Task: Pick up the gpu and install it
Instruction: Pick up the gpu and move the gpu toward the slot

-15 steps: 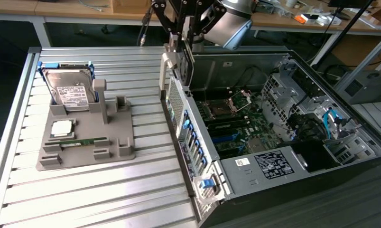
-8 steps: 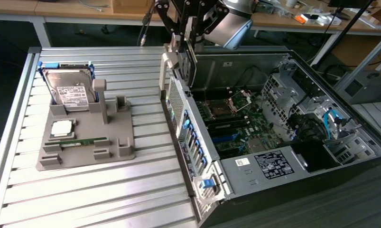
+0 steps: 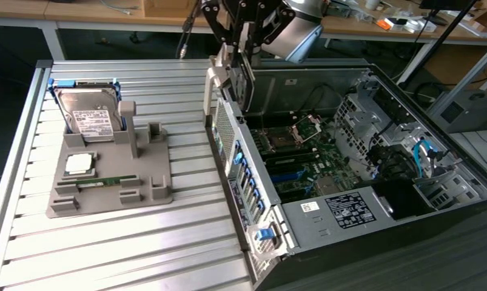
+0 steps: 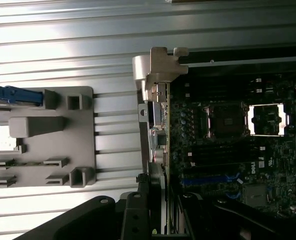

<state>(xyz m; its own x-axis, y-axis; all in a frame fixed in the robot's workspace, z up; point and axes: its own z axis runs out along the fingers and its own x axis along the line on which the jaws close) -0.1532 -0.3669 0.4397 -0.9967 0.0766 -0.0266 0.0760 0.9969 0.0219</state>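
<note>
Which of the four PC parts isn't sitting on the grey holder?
The gpu: the tool holds it upright by the slotted wall of the open case. The hard drive, CPU and RAM stick all sit on the grey holder.

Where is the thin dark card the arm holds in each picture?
Exterior view: thin dark gpu with silver bracket hangs from the gripper at the open computer case's rear wall.
Wrist view: gpu edge-on, between grey plastic tray and green motherboard.
Shared landmark: the tray.
</note>
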